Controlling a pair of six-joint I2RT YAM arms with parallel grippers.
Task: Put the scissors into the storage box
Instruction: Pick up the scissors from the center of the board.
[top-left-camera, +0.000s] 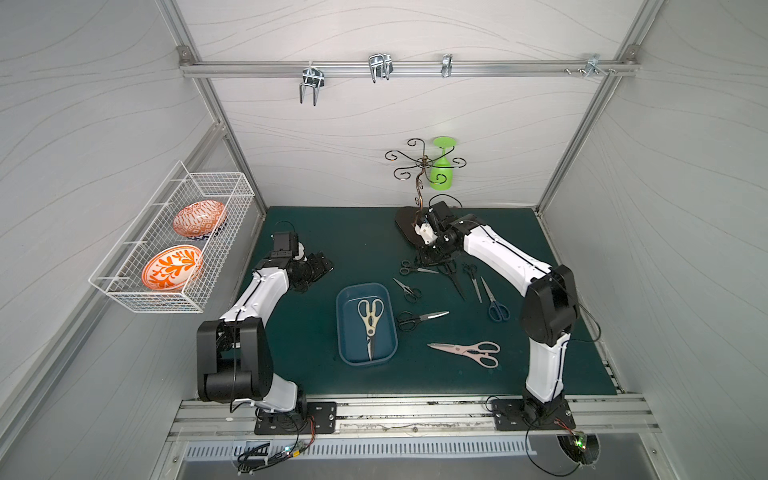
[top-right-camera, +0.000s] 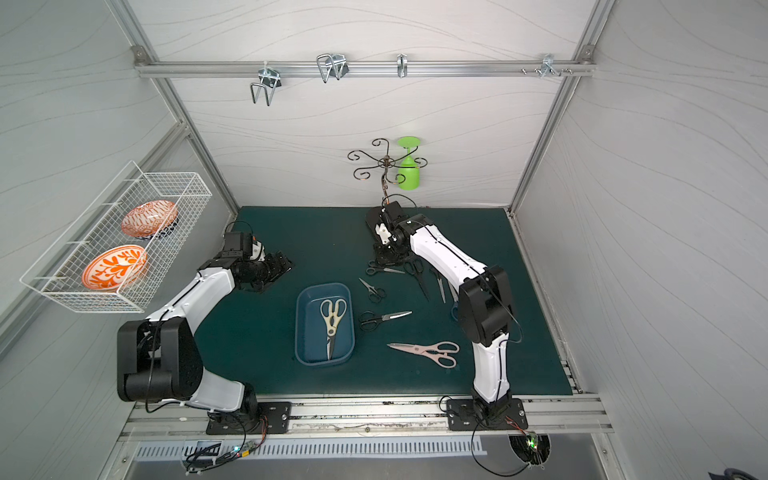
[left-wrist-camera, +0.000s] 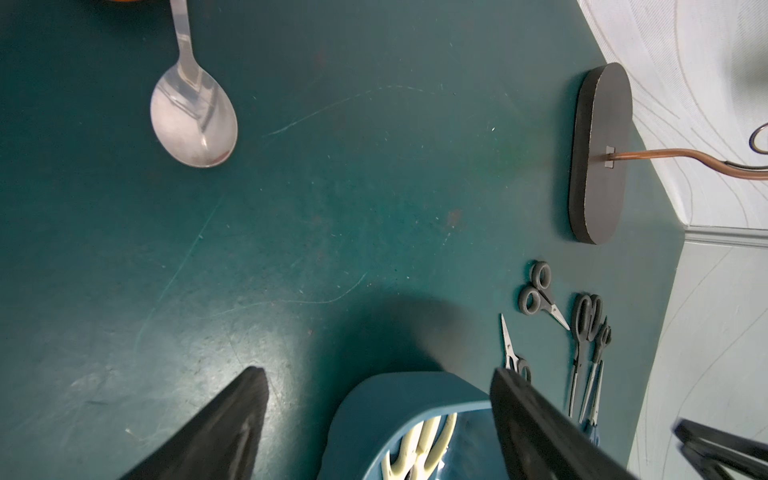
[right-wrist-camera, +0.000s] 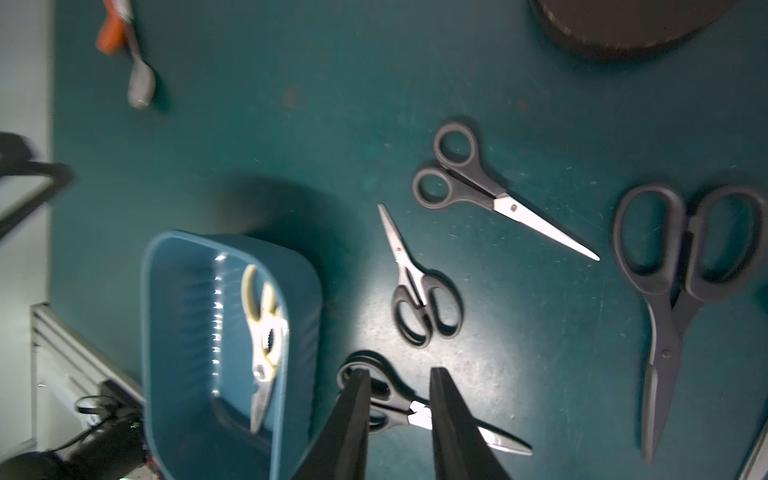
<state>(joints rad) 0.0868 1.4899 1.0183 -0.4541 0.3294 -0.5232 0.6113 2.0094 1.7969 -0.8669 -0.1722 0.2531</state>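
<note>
Right gripper (right-wrist-camera: 400, 372) stands with fingers apart, empty, seemingly above a black-handled pair (right-wrist-camera: 392, 405) just beside the storage box (right-wrist-camera: 183, 332). Cream-handled shears (top-left-camera: 370, 320) lie inside the box; pink-handled shears (top-left-camera: 465, 351) lie near it on the mat (top-left-camera: 332, 241). Left gripper (left-wrist-camera: 376, 372) gapes wide, empty.

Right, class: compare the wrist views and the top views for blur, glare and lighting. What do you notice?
Right wrist view: mostly sharp, with a glare streak down the storage box wall. Left wrist view: sharp, the spoon mirror-bright, a pale light patch on the mat. Both top views: crisp and evenly lit.
</note>
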